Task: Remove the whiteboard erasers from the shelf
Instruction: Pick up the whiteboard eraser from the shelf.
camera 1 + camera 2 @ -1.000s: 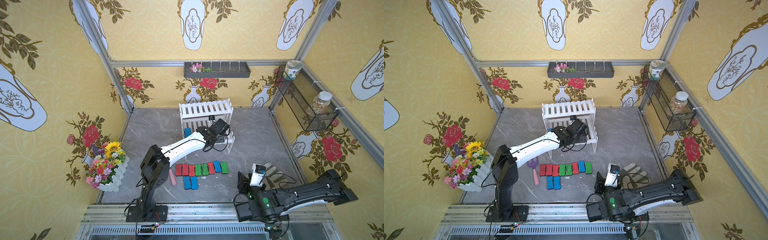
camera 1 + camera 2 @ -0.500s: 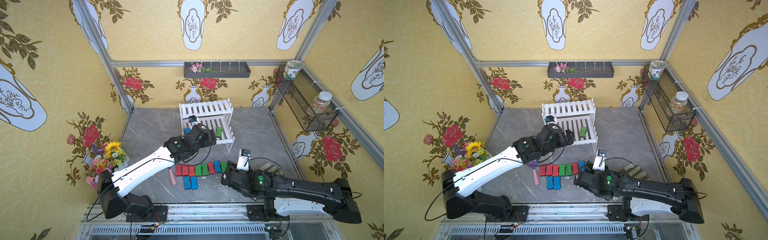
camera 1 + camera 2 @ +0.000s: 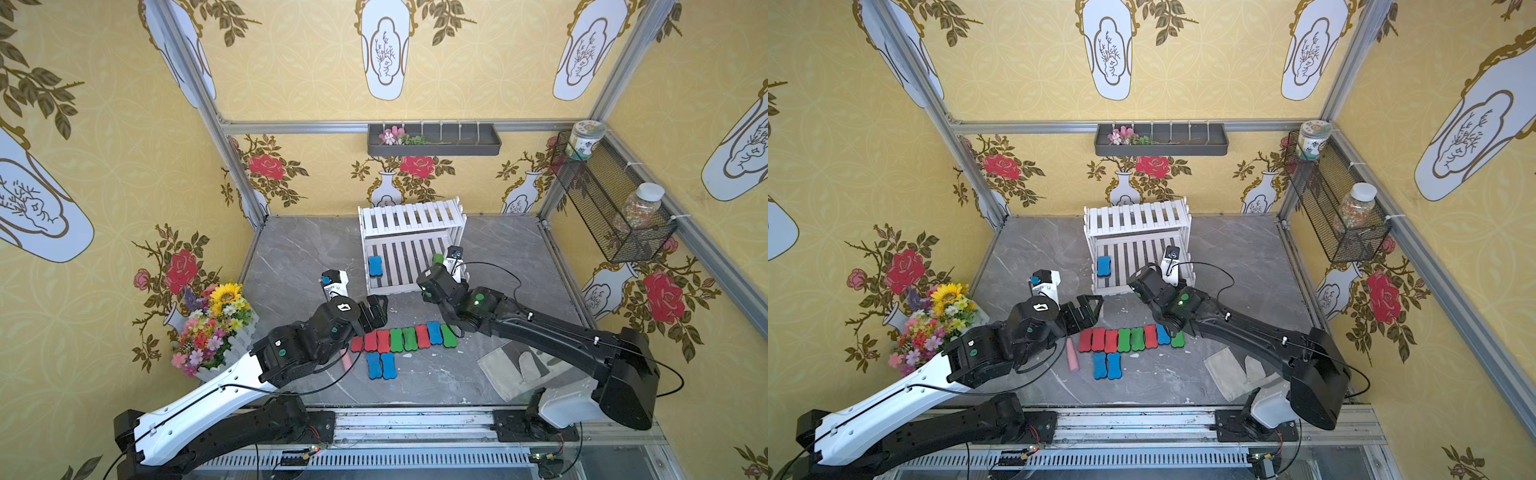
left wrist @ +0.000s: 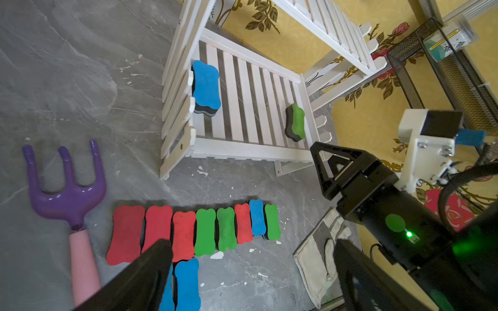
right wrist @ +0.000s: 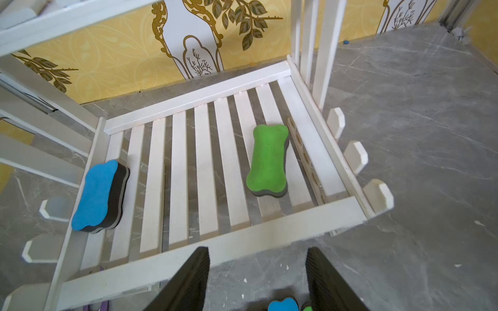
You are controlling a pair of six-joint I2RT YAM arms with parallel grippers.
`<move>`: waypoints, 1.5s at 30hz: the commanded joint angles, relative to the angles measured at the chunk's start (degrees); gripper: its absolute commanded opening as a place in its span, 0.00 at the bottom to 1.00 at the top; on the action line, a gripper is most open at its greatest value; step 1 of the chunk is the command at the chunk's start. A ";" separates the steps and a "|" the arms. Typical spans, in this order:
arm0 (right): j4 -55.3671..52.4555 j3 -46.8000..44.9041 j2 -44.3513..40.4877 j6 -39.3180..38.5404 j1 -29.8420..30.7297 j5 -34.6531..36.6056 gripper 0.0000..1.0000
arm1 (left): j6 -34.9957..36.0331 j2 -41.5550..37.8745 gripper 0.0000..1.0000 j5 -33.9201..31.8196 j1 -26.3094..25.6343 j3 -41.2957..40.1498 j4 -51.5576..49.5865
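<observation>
On the lower tier of the shelf (image 5: 242, 237), two whiteboard erasers yet to clear: green eraser (image 5: 268, 159) close beside the right side rail, blue eraser (image 5: 98, 195) against the opposite rail; ten others lying in rows on the table (image 3: 291, 257). Just short of the front rail, right gripper (image 5: 257, 258) with jaws parted, empty; left gripper (image 4: 253, 242) spread wide, empty, over those rows. Probably green next: clear the front rail, straddle the narrow waist, keep the outer finger off the side rail, close gently, lift straight.
</observation>
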 commanded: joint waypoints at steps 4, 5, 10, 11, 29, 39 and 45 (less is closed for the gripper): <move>2.50 2.24 3.41 1.59 -1.30 3.72 0.63 | 0.41 -0.48 0.99 1.47 0.49 -6.55 1.65; 2.55 2.26 3.70 1.55 -1.32 3.80 0.63 | 0.64 0.18 0.99 1.85 0.88 -8.03 2.59; -1.34 3.56 5.33 4.59 -2.34 6.11 0.64 | 0.12 1.39 0.99 6.05 5.03 -11.85 5.36; -1.51 3.74 5.60 4.80 -2.57 6.31 0.64 | 0.36 1.01 0.99 6.61 5.43 -12.28 5.79; -0.46 7.86 12.61 5.58 -6.81 5.41 0.66 | -0.37 -2.01 1.00 7.15 5.99 -13.95 3.64; -3.47 10.09 15.72 7.52 -7.18 6.24 0.68 | -0.49 -2.11 0.99 7.41 5.95 -14.09 3.46; -5.04 12.00 18.30 8.03 -7.45 5.86 0.67 | -0.58 -2.36 0.99 7.32 5.96 -14.14 3.15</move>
